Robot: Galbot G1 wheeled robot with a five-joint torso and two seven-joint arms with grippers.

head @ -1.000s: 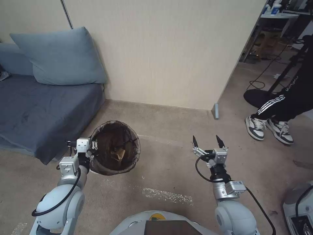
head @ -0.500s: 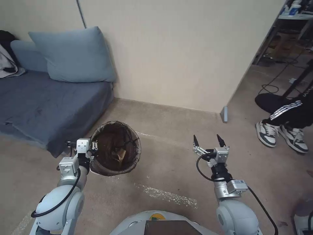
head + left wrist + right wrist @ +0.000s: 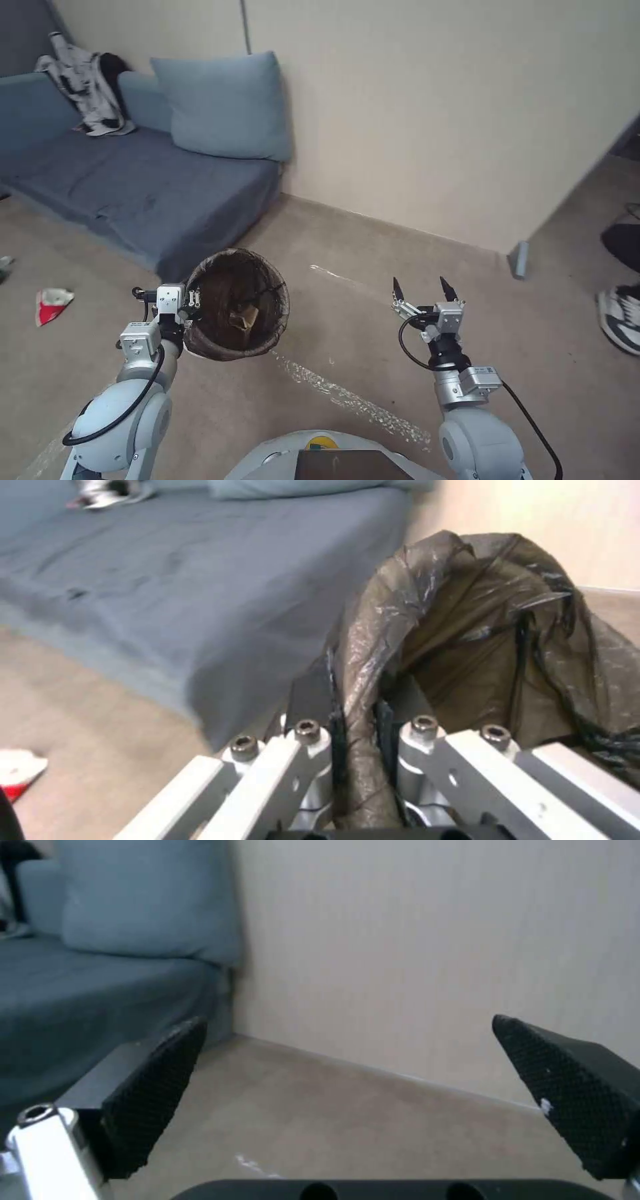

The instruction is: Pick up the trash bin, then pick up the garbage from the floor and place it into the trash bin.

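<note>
Right now my left hand [image 3: 353, 730] grips one trash bin [image 3: 237, 303] by its bagged rim, off the carpet; right hand [image 3: 421, 289] wide, empty. One red-white packet [image 3: 52, 303], possibly crumpled, lies near the sofa [image 3: 133, 193].

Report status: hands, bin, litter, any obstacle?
Left hand shut on bin rim, bin lifted. Right hand open, empty. Red-white packet on floor, left. Nothing blocking.
</note>
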